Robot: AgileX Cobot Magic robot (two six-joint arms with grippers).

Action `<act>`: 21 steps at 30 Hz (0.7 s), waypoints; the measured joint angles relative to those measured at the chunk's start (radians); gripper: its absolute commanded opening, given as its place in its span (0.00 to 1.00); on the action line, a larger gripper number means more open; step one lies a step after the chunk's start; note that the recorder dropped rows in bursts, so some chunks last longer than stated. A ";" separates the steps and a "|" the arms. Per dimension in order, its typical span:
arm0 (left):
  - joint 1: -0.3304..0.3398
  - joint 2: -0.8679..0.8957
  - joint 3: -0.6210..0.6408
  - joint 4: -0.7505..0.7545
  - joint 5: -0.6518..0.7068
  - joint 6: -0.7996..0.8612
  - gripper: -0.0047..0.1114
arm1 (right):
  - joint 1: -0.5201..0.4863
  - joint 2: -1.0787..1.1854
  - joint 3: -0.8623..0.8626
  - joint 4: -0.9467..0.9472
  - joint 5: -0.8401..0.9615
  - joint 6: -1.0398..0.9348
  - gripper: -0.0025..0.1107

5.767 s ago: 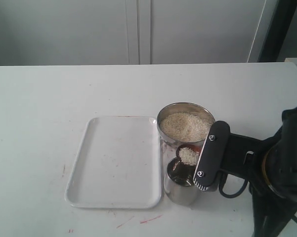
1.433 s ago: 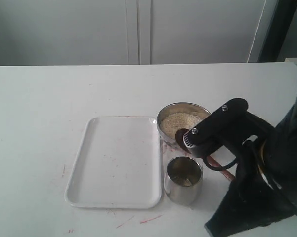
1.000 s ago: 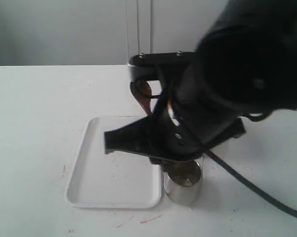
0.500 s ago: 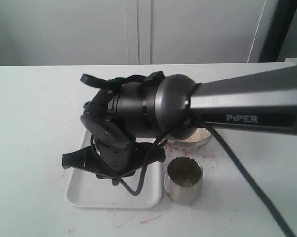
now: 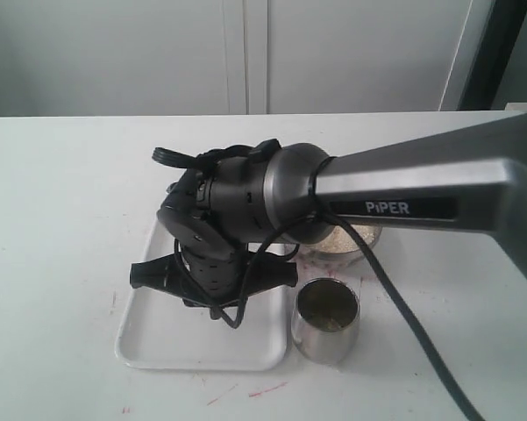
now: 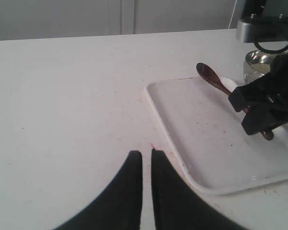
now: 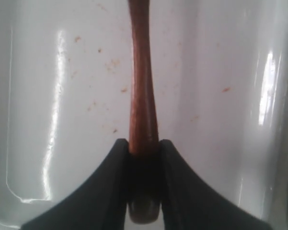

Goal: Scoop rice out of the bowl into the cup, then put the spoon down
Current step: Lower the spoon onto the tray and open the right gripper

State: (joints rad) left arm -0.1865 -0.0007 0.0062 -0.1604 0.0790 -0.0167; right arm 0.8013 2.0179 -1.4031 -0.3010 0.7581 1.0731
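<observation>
The right gripper point(image 7: 143, 146) has its fingers point(image 7: 105, 191) pinched on the handle end of the spoon point(image 7: 143, 76). It holds the spoon low over the white tray point(image 5: 153, 338), which lies on the counter point(image 5: 61, 175) well clear of the counter's far edge. In the left wrist view the spoon's oval head sits at the tray's far short edge, close to the corner beside the bowl; whether it touches the rim I cannot tell. The bowl point(image 5: 361, 250) with its rice point(image 5: 340, 239) stands just off that far corner, largely hidden by the arm. The cup point(image 5: 325, 333) stands upright beside the tray's near right corner, near the bowl but apart from it. The left gripper point(image 6: 146, 155) hovers over bare counter off the tray's left long edge. Its fingers are narrow, all but closed, with nothing between them.
</observation>
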 measured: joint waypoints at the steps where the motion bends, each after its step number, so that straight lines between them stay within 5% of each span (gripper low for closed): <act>1: 0.000 0.000 0.000 0.000 0.000 0.000 0.16 | -0.001 0.000 -0.005 0.000 0.000 0.000 0.02; 21: 0.000 0.000 0.000 0.000 0.000 0.000 0.16 | -0.004 0.000 -0.008 0.046 0.048 -0.054 0.02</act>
State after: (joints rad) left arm -0.1865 -0.0007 0.0062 -0.1604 0.0790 -0.0167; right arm 0.7974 2.0179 -1.4114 -0.2550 0.8061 1.0186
